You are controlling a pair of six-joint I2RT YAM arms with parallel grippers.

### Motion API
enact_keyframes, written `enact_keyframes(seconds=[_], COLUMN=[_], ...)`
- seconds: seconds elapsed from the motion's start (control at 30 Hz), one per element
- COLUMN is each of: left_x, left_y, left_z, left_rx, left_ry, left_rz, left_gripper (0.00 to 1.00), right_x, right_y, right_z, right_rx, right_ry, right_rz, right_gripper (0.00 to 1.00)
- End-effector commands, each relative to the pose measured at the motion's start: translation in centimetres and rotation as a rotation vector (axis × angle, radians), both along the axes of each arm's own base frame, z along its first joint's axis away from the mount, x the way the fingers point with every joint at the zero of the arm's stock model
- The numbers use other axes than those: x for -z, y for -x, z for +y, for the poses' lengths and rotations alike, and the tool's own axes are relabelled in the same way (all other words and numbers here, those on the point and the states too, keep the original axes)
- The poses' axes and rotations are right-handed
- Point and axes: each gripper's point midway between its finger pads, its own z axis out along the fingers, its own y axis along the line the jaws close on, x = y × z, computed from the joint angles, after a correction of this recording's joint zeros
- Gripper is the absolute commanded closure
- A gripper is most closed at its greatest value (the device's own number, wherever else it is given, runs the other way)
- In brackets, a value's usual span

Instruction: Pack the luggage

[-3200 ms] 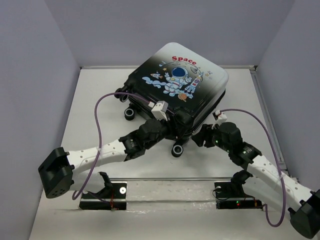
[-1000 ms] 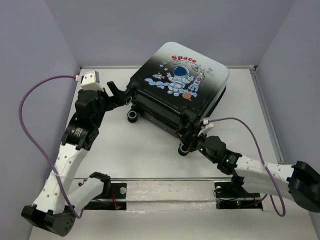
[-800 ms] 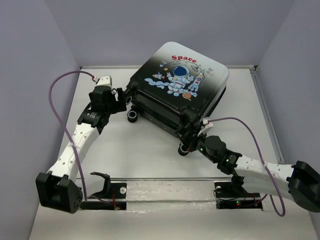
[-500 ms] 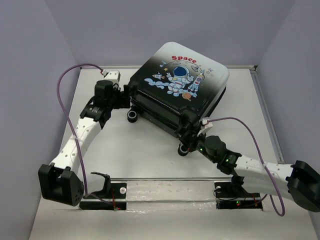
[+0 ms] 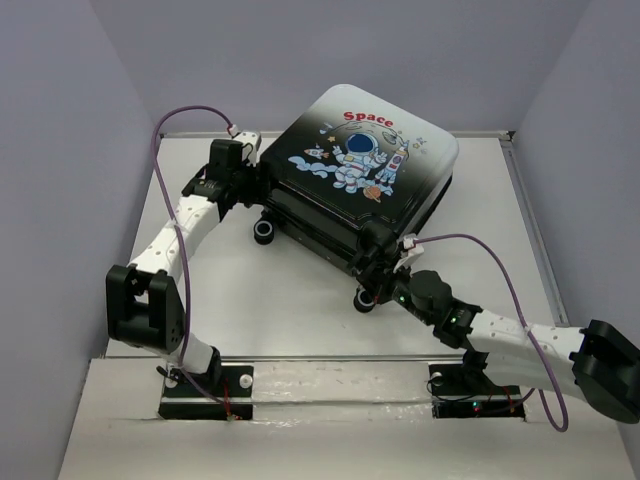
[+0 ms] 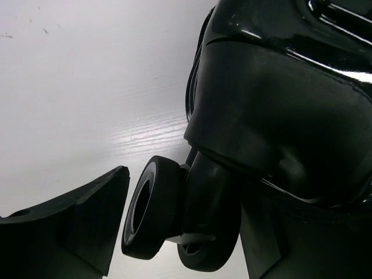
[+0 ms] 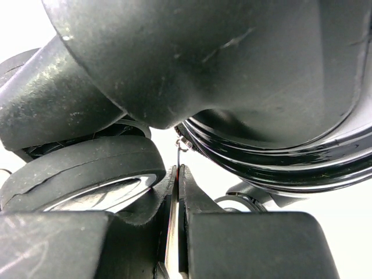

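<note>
Luggage [image 5: 365, 170], 1, left pincer [image 5: 250, 185] spread beside 1 wheel [image 6: 151, 215], right pincer [image 7: 177, 174] pinching zip pull [image 7: 183, 143]

Three plain walls enclose scene: back wall [image 5: 330, 45], left wall [image 5: 60, 180], right wall [image 5: 595, 150]. All matte, pale lavender-grey. White table [image 5: 290, 300] fills space between them. Faint wood grain and few small scuffs on its surface in left wrist view. Thin raised rim [image 5: 526, 220] along table's right side. Shiny metal strip [image 5: 340, 380] across near edge. Light even, diffuse, from above. Shadows soft and short.
</note>
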Motion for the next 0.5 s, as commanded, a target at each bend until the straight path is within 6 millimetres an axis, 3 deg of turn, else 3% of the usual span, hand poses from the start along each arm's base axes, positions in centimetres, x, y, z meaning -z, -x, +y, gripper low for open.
enact_keyframes(seconds=[0.0, 0.07, 0.1, 0.17, 0.27, 0.43, 0.47], left_x=[-2.7, -2.3, -2.4, -2.3, -1.6, 0.5, -0.1], left_y=[-1.8, -1.9, -1.8, -1.3, 0.3, 4.7, 5.4], left_z=[-1.8, -2.0, -2.3, -2.9, -3.5, -5.9, -6.5], left_rx=[0.082, 0.085, 0.093, 0.106, 0.113, 0.161, 0.179], left_ry=[0.041, 0.054, 0.065, 0.103, 0.127, 0.194, 0.222], left_rz=[-0.070, -0.062, -0.064, -0.056, -0.052, -0.024, -0.051], left_gripper=[0.26, 0.45, 0.74, 0.94, 0.94, 0.94, 0.94], right_x=[-3.2, -3.1, -3.2, -3.0, -3.5, -6.8, -6.9], right_y=[1.0, 1.1, 0.8, 0.2, -1.3, -3.9, -4.2], right_z=[1.6, 1.6, 1.3, 0.9, -0.6, -2.7, -3.1], right_rx=[-0.095, -0.097, -0.085, -0.077, -0.050, -0.025, -0.020], right_ry=[-0.106, -0.102, -0.099, -0.093, -0.095, -0.077, -0.065], right_rz=[-0.056, -0.054, -0.057, -0.050, -0.050, -0.115, -0.110], right_gripper=[0.93, 0.93, 0.93, 0.93, 0.93, 0.93, 0.93])
